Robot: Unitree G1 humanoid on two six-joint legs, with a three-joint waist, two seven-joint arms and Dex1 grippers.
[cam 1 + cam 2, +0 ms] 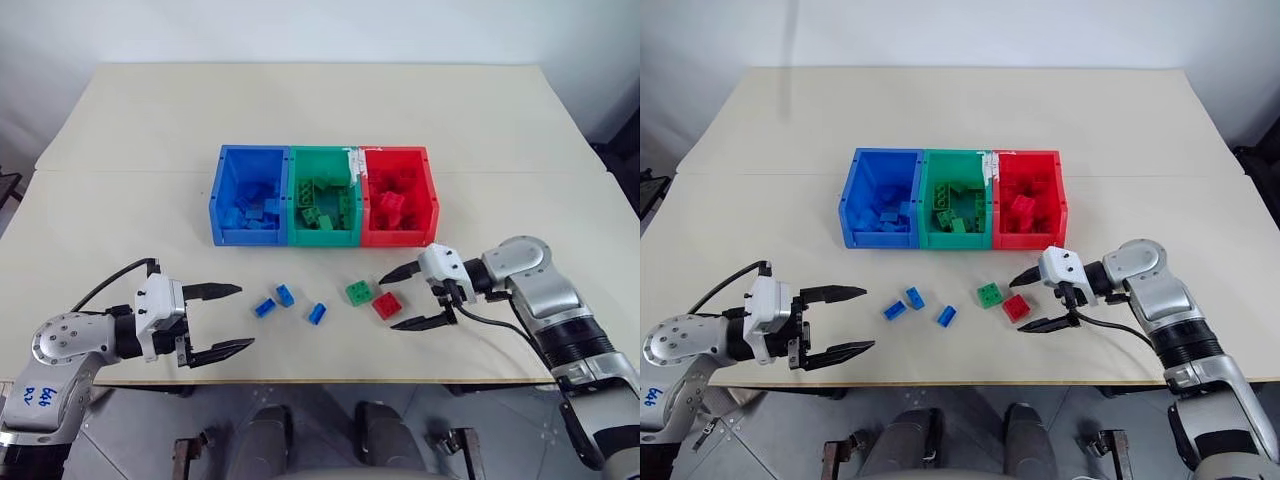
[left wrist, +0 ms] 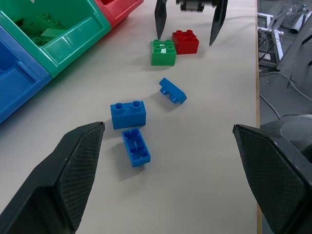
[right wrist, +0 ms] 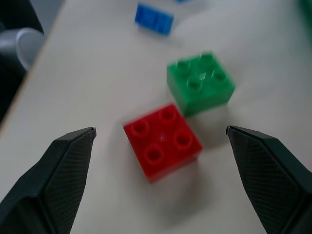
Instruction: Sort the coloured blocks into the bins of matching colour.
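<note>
**Right gripper lines up on the red block**

Five loose bricks lie on the bench between its near edge and the row of bins. The red block (image 1: 387,305) sits just beside the green block (image 1: 358,292), corner almost to corner — I cannot tell whether they touch. The three blue blocks (image 1: 286,296) are scattered nearer the bench's left side. Behind them stand the blue bin (image 1: 221,200), green bin (image 1: 296,228) and red bin (image 1: 428,200), side by side, each already holding bricks of its colour.

The right gripper (image 1: 412,298) hangs low just beside the red block, fingers spread wide and holding nothing. The left gripper (image 1: 222,320) waits near the front edge, also released and empty.

These bricks look light, hard and rigid, with smooth plastic walls — likely a little slippery, not fragile. The red one seems best taken across two opposite flat sides, below the studs, squarely so it does not twist out. The green neighbour crowds one side, so a finger coming down there could nudge it.
</note>
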